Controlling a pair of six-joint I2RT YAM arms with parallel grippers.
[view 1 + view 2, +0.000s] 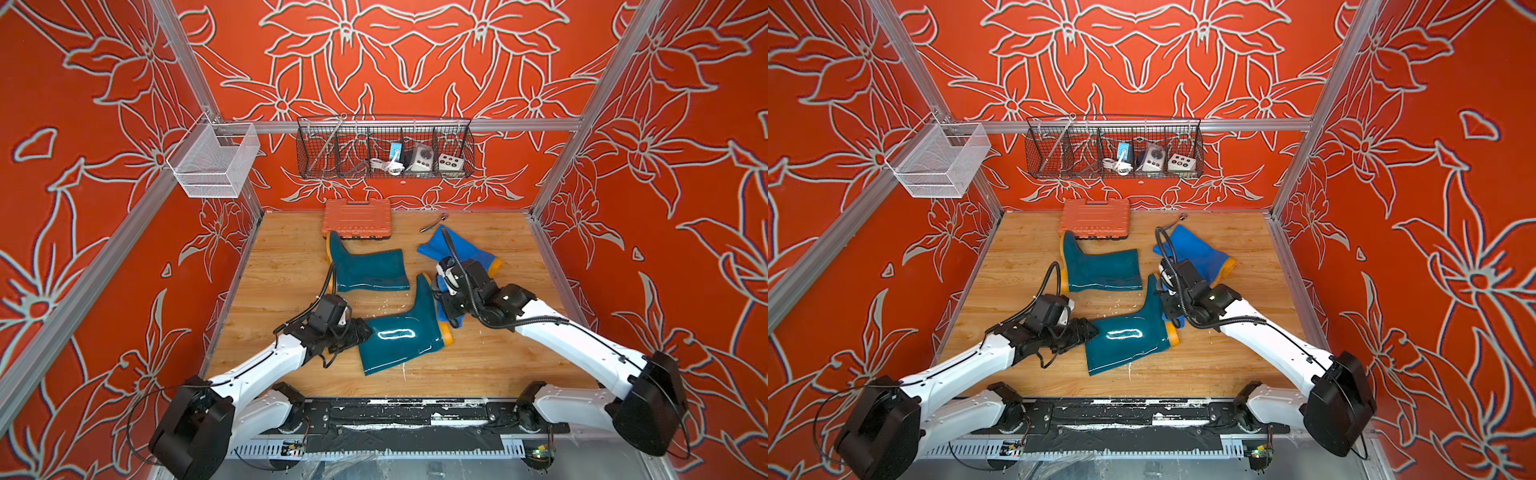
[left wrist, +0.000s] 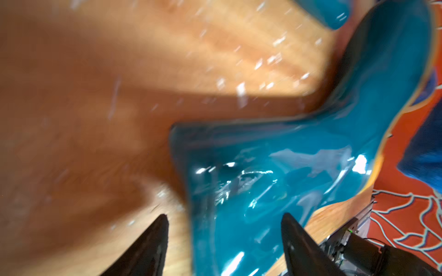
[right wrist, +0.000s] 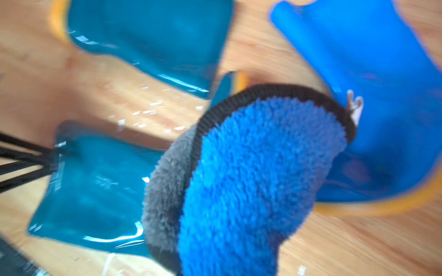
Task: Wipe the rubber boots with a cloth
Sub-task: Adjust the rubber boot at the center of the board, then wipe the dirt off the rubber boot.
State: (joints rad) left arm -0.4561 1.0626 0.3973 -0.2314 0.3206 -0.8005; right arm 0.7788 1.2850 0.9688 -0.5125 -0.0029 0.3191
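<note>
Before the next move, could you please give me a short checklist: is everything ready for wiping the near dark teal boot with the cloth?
1. Cloth in hand: ok. The right gripper is shut on the cloth.
2. Left gripper free: ok. Its jaws stand apart at the shaft end of the near teal boot.
3. Boot held steady: not ok. The left gripper is not closed on it.
4. Boot position: ok. It lies on its side on the table.
5. Cloth touching the boot: cannot tell. The arm hides the contact in both top views, and the wrist view is blurred.
</note>
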